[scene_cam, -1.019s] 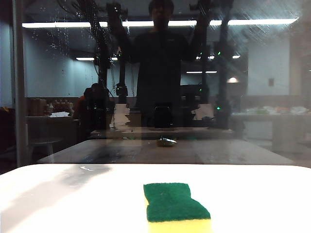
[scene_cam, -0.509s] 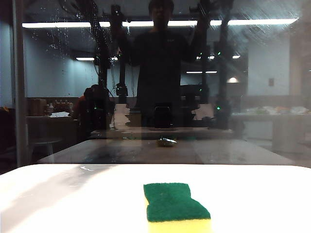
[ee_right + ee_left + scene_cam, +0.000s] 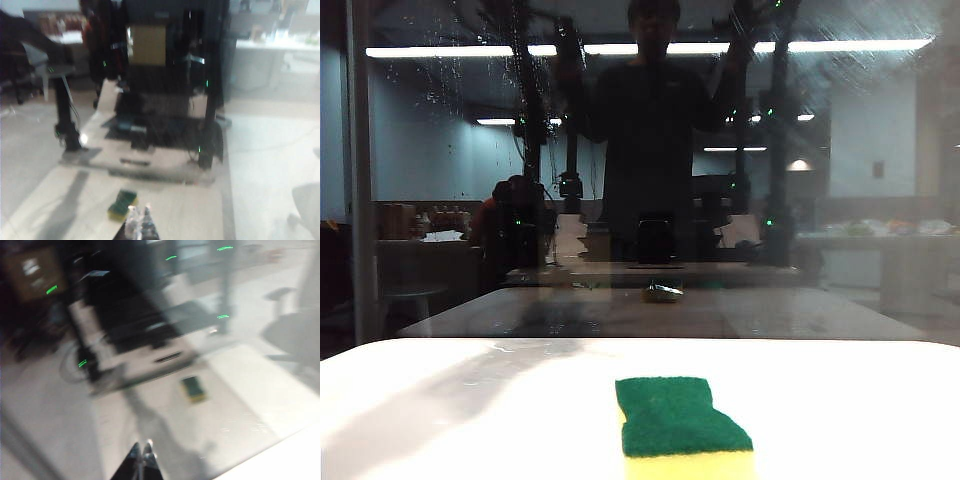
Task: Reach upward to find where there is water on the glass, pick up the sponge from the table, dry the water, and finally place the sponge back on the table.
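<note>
The sponge [image 3: 682,424], green layer up over yellow foam, lies on the white table [image 3: 470,420] near its front edge. Behind the table stands the dark glass [image 3: 880,210]. Water [image 3: 448,72] shows as fine pale droplets and thin streaks at the pane's upper left. In the exterior view both arms appear only as dark reflections raised high in the pane. The left gripper [image 3: 141,446] is shut and empty, facing the glass. The right gripper [image 3: 140,209] is also shut and empty. Both wrist views are blurred and show the sponge only as a mirror image in the glass.
A grey vertical frame strip [image 3: 358,180] runs down the pane's left side. Faint diagonal smears [image 3: 860,45] mark the upper right. Bright light strips, a standing person and the robot's stand are mirrored in the glass. A soft shadow [image 3: 440,385] lies on the table's left.
The left arm's reflection has shifted slightly right and its wrist has turned. The shadow on the table's left has spread and softened. The sponge has not moved.
</note>
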`<action>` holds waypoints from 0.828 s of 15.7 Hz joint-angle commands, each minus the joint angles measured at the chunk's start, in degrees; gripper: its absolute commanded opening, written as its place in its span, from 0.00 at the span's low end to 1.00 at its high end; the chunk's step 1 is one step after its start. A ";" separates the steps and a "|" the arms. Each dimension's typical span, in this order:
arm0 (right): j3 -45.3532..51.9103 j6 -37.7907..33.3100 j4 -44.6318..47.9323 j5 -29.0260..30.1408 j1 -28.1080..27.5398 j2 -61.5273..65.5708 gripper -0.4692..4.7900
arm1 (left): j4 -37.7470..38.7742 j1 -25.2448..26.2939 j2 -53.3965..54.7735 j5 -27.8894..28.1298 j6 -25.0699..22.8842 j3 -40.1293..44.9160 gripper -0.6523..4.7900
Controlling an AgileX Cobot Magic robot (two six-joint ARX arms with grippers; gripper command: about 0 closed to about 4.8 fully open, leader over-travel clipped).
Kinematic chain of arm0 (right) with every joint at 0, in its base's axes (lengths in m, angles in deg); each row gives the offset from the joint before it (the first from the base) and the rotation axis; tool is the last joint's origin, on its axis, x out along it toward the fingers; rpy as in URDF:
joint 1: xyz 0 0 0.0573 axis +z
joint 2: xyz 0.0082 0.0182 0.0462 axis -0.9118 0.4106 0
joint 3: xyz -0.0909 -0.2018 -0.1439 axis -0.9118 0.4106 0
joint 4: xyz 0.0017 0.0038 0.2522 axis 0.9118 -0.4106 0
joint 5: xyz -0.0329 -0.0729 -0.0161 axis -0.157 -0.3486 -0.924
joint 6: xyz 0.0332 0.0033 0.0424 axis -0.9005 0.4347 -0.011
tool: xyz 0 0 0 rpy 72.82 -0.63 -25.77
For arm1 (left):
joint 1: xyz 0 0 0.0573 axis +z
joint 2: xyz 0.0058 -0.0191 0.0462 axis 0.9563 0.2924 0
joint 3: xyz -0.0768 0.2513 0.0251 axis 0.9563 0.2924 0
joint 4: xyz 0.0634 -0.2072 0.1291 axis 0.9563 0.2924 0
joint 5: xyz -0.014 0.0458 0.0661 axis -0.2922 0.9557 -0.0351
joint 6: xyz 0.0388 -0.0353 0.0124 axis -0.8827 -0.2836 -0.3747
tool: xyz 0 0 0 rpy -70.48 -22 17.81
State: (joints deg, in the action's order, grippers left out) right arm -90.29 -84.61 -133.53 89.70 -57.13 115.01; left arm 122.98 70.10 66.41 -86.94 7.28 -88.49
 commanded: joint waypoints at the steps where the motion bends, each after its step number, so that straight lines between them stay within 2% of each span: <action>1: -0.24 0.24 0.96 0.09 -0.02 -0.85 0.08 | 3.02 -4.46 -5.05 -0.35 -0.61 3.06 0.11; 3: -0.24 0.22 0.94 0.11 -0.02 -0.94 0.08 | 5.35 -6.10 -8.76 -0.33 -0.61 6.38 0.11; 6: -0.24 0.22 0.87 0.28 0.00 -0.94 0.08 | 5.57 -8.37 -19.69 -0.35 0.09 17.79 0.11; 10: -0.24 0.22 0.66 0.28 0.00 -0.94 0.08 | 5.53 -8.39 -29.38 -0.85 5.68 32.46 0.11; 12: -0.24 0.20 0.50 0.28 0.00 -0.94 0.08 | 5.51 -8.44 -32.76 -6.49 10.82 39.60 0.11; 13: -0.24 0.20 0.50 0.31 0.00 -0.94 0.08 | 5.46 -8.50 -33.55 -8.83 11.80 42.01 0.11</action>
State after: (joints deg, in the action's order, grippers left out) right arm -90.29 -84.61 -133.64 89.89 -57.13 114.37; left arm 129.23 61.78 33.54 -92.45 17.09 -48.05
